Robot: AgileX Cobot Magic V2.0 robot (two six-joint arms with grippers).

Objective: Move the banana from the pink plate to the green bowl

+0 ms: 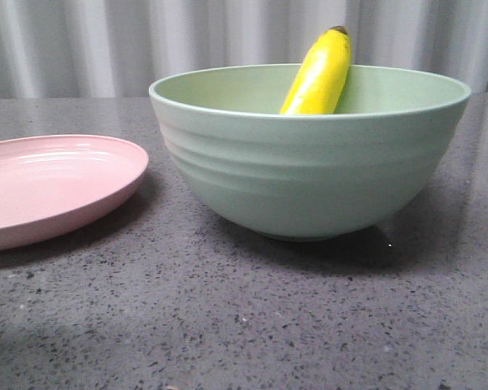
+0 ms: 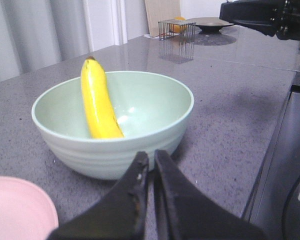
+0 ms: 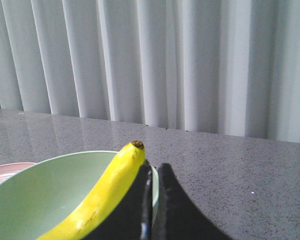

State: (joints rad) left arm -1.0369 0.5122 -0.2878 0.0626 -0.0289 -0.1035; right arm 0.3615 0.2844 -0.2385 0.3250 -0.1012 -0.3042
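One banana (image 1: pixel 319 75) leaning in green bowl (image 1: pixel 309 162); looks light, stiff, slippery, I'd grip mid-body. Both fingers closed, empty: left (image 2: pixel 151 165), right (image 3: pixel 154 175).

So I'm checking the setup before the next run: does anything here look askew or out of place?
Only mildly. The banana is in the green bowl but stands propped against its wall, dark tip poking above the rim, not lying flat. The pink plate sits bare beside the bowl. No spills or damage show.
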